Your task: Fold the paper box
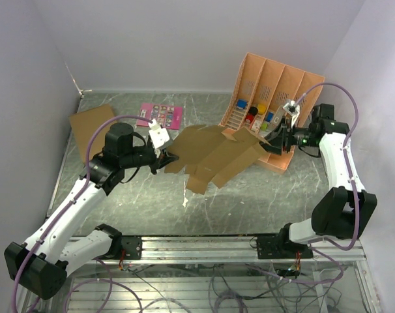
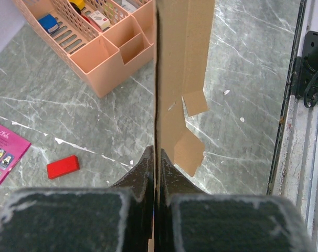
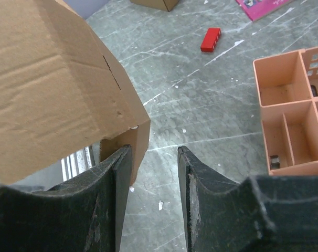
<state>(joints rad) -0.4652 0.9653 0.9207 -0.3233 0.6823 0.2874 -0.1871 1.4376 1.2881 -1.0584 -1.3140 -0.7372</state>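
Note:
The paper box [image 1: 214,153] is a brown, creased cut-out sheet held off the table between the two arms. My left gripper [image 1: 163,156] is shut on its left edge; in the left wrist view the sheet [image 2: 182,63] runs edge-on out of the closed gripper [image 2: 156,155], with two tab flaps hanging on the right. My right gripper [image 1: 270,145] stands open at the sheet's right end. In the right wrist view a folded corner of the box [image 3: 49,89] sits just past the left fingertip of that gripper [image 3: 154,149], and the gap between the fingers holds nothing.
An orange slotted organizer [image 1: 269,98] holding small items stands behind the right gripper. A red block [image 3: 211,39], a pink card [image 1: 160,115] and a larger flat cardboard piece [image 1: 90,124] lie on the marble table. A metal rail [image 1: 204,244] runs along the near edge.

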